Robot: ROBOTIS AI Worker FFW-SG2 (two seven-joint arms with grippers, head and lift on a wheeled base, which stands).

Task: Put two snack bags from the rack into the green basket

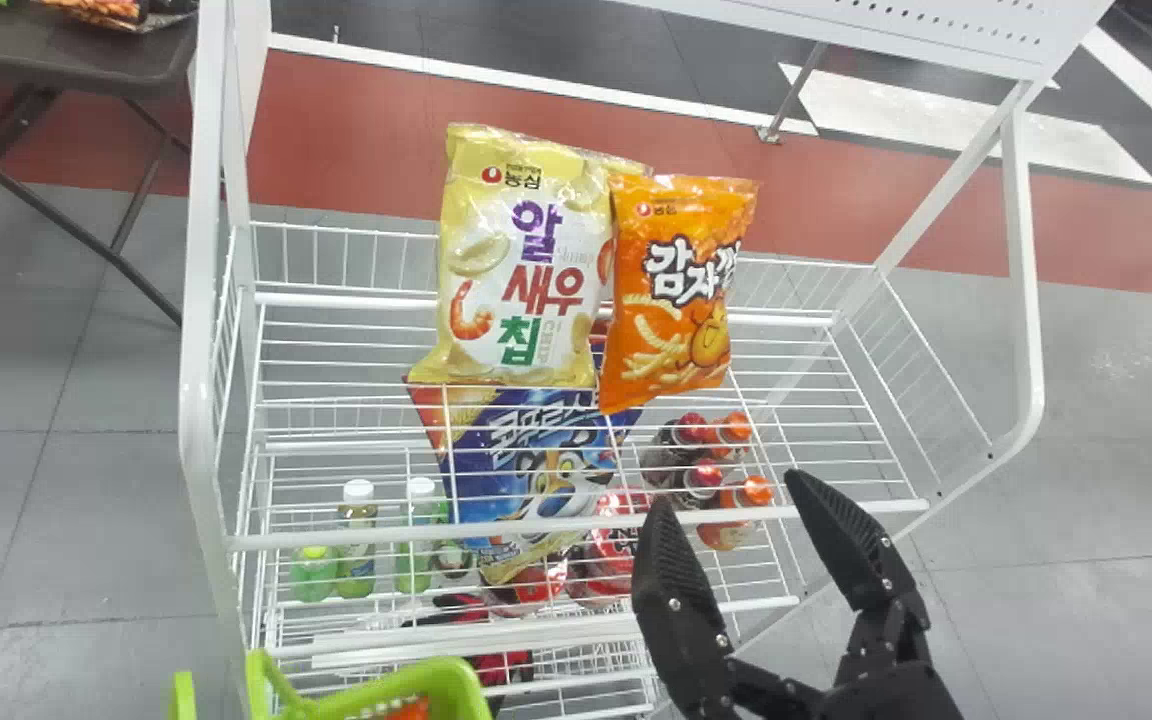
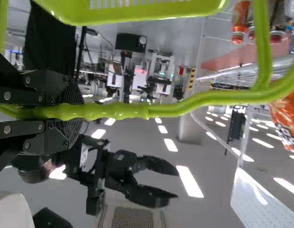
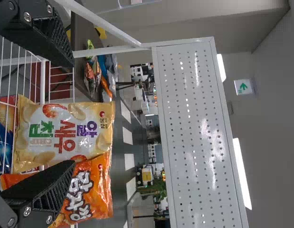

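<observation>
Looking from the head view at a crinkled, pale-yellow, pillow-shaped snack bag at eleven o'clock, touching a glossy orange snack bag at two, on the white wire rack. Also seeing the right end effector at four, spread apart, and the lime-green plastic basket at seven, clamped by its handle in the left end effector.

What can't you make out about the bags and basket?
- Inside of the green plastic basket: head view, mostly cut off by the bottom edge.
- Top of the blue foil bag: head view, behind the pale yellow foil bag.
- Part of the orange foil bag: right wrist view, behind a black gripper finger.
</observation>
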